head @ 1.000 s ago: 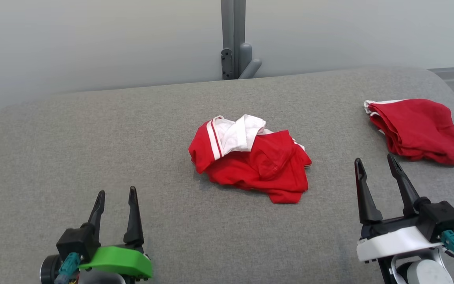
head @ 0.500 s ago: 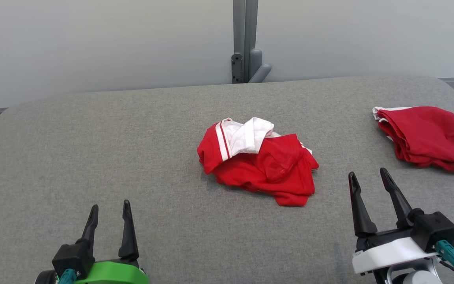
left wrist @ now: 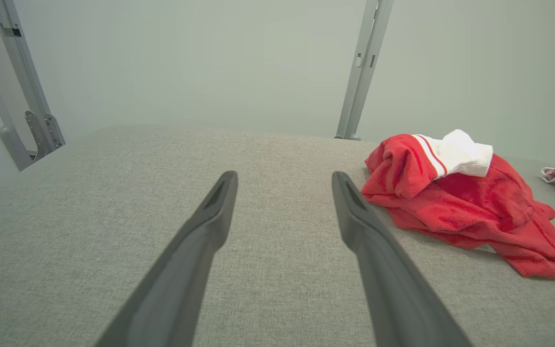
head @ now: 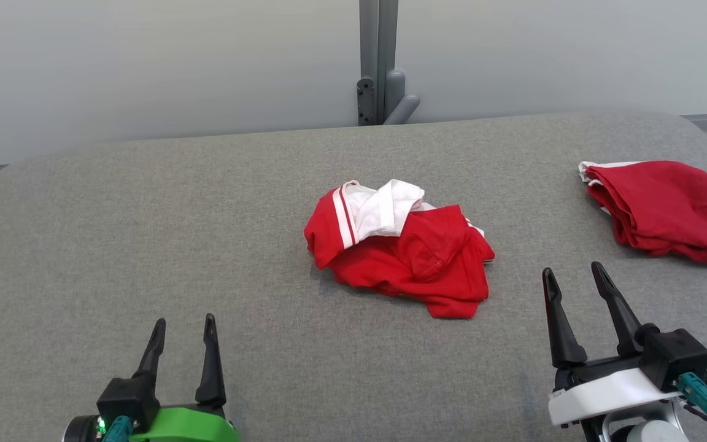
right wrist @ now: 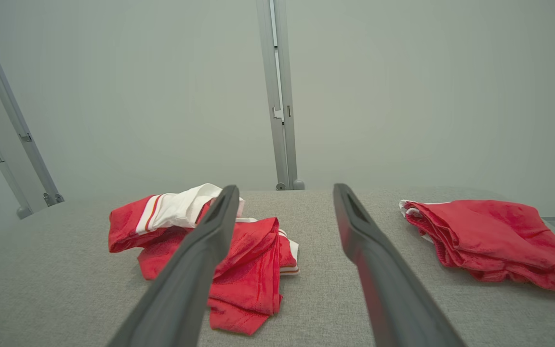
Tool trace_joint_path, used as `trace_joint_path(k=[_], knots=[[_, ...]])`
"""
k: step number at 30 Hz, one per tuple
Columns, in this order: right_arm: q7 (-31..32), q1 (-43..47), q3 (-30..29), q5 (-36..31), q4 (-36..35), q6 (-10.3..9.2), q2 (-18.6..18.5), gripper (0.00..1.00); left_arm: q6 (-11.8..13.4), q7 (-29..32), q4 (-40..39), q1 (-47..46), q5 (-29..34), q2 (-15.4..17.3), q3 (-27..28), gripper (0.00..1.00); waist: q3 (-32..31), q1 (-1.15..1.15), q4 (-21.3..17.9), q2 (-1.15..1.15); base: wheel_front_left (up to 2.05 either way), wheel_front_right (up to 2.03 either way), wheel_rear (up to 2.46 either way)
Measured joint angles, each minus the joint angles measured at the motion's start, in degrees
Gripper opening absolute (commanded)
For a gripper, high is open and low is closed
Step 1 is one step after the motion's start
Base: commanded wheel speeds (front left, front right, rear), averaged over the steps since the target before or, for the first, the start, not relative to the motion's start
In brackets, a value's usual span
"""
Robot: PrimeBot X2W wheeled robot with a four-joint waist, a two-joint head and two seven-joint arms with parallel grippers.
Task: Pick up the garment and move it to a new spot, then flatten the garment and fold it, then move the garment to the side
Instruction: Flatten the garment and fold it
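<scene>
Fingers (head: 209,362) of both grippers stand spread apart and grasp nothing, all four clear of any cloth. Widest in the head view is the grey padded table (head: 145,233), whose far edge meets the grey post (head: 378,55) rising against the pale wall. On the table, straight in front of the post and on the robot's side of it, lies the crumpled red garment (head: 415,258). To the right of the post, well apart from that heap, lies a second red garment (head: 666,209), folded over in layers. Right of the post and nearer the robot than both garments, the right gripper (head: 572,267) hovers near the folded one, touching neither. Left of the post and nearest the robot of all, the left gripper (head: 185,319) hovers well apart from the crumpled red garment. A white panel (head: 384,209) edged with red stripes is turned up on the part of the heap nearest the post.
</scene>
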Motion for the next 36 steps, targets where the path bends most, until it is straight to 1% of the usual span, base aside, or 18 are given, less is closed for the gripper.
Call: trace_joint_path(k=[3,8,16,20,23,25,27,29,31,33,35,36], knots=[[0.0,-0.23,-0.03,0.0,0.08,-0.01,0.0,1.0,-0.77,0.01,0.99,-1.41,1.38,-0.05,-1.36,1.0,0.36,0.0,0.0,0.0,0.0,0.0,0.0],[0.0,-0.69,-0.05,-0.02,0.26,0.0,0.0,1.0,-2.27,0.0,4.01,-6.83,3.38,-0.07,-4.45,1.0,0.92,0.0,-0.5,0.0,0.0,0.0,0.0],[0.0,-2.49,-0.09,-0.33,0.18,0.0,-0.01,1.0,-4.89,1.27,10.23,-17.56,5.78,-0.27,-13.4,1.0,3.45,0.0,-2.29,0.0,0.0,0.0,0.0],[0.0,-3.65,0.14,-0.45,0.16,0.0,-0.01,1.0,-5.65,2.14,12.99,-23.04,4.8,-0.32,-18.31,1.0,5.18,0.0,-3.74,0.0,0.0,0.0,0.0],[0.0,-4.64,0.55,-0.45,0.16,-0.01,-0.02,1.0,-5.57,2.75,15.37,-27.48,3.32,-0.4,-21.72,1.0,6.43,0.0,-5.15,0.0,0.0,0.0,0.0],[0.0,-5.37,1.01,-0.4,0.15,-0.01,-0.01,1.0,-4.94,3.25,17.67,-30.54,2.47,-0.41,-23.35,1.0,7.22,0.0,-6.28,0.0,0.0,0.0,0.0],[0.0,-6.04,1.27,-0.05,0.12,0.0,-0.02,1.0,-4.44,3.76,20.31,-33.21,1.65,-0.43,-24.42,1.0,8.01,0.0,-7.49,0.0,0.0,0.0,0.0],[0.0,-6.63,1.31,0.19,0.07,0.0,-0.01,1.0,-4.17,5.65,23.94,-35.59,0.89,-0.42,-25.53,1.0,8.82,0.0,-8.77,0.0,0.0,0.0,0.0],[0.0,-6.87,0.96,0.49,-0.02,-0.01,-0.01,1.0,-3.99,6.81,27.53,-37.47,1.33,-0.44,-26.37,1.0,9.68,0.0,-10.02,0.0,0.0,0.0,0.0],[0.0,-6.95,0.11,0.64,-0.13,0.0,-0.03,1.0,-3.59,6.72,31.51,-39.53,1.81,-0.46,-26.46,1.0,11.02,0.0,-11.61,0.0,0.0,0.0,0.0],[0.0,-6.97,-0.3,0.67,-0.22,0.0,-0.02,1.0,-3.33,6.3,33.83,-40.13,1.81,-0.46,-26.49,1.0,11.87,0.0,-12.46,0.0,0.0,0.0,0.0],[0.0,-6.98,-0.37,0.68,-0.26,-0.01,-0.02,1.0,-2.76,5.91,34.86,-40.29,1.81,-0.46,-26.4,1.0,12.21,0.0,-12.83,0.0,0.0,0.0,0.0]])
